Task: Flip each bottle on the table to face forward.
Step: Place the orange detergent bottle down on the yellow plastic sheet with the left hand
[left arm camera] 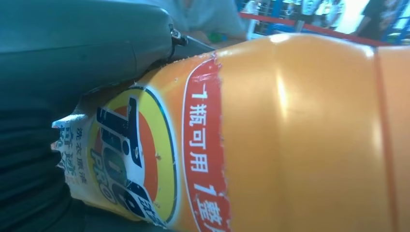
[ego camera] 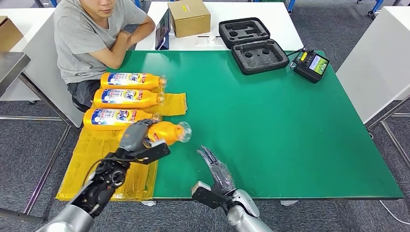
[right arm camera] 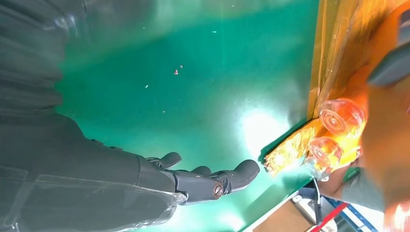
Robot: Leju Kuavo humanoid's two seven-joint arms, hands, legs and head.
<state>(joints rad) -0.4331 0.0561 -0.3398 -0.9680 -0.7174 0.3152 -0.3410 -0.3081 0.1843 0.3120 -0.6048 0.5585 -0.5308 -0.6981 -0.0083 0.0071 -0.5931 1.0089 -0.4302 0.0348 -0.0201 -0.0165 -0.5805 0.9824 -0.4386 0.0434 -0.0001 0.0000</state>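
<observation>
My left robot hand [ego camera: 137,137] is wrapped around the fourth orange plastic detergent bottle [ego camera: 167,132], lower left of centre in the head view, just below three orange labelled bottles [ego camera: 126,99] lying in a row on the yellow plastic sheet [ego camera: 92,159]. In the left wrist view the bottle's label is coming round, so I judge the flip is midway. My right robot hand [ego camera: 217,169] holds nothing, fingers spread over the green worktop [ego camera: 290,125]. Next: finish the roll and lay the bottle down label-up, in line.
</observation>
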